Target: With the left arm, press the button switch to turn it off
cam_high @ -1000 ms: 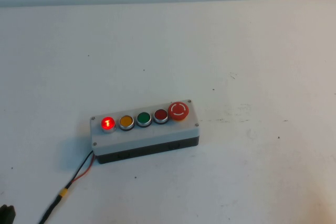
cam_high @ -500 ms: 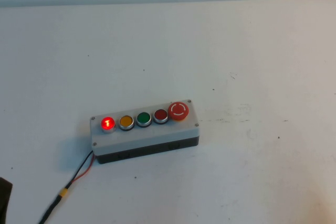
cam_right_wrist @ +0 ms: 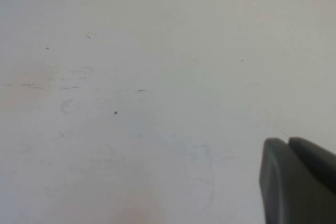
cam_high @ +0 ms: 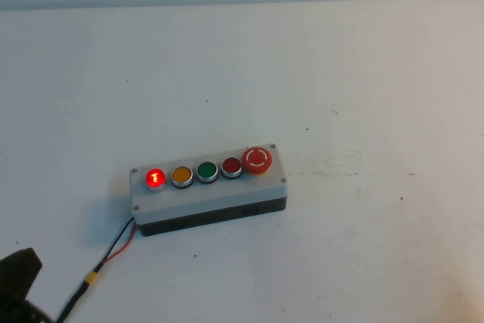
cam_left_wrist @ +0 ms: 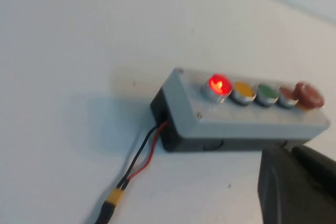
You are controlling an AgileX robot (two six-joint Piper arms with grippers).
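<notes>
My left gripper point(cam_high: 19, 281), fingers together, hovers near the table's near-left corner, well short of the box point(cam_high: 209, 191). The lit button point(cam_high: 155, 178) sits at its left end; drifting sideways risks hitting the amber one point(cam_high: 181, 175). My right gripper point(cam_right_wrist: 296, 179), also closed, is parked.

The left gripper point(cam_high: 19, 281) shows in the high view only as a dark, matte black shape at the near left corner, with a blunt angled upper edge. In its own wrist view the left gripper point(cam_left_wrist: 299, 187) is two black plastic fingers lying side by side, with a thin seam between them and smooth, softly rounded corners. The right gripper point(cam_right_wrist: 296, 179) looks the same: dark grey-black fingers, a narrow seam, rounded tips.
</notes>
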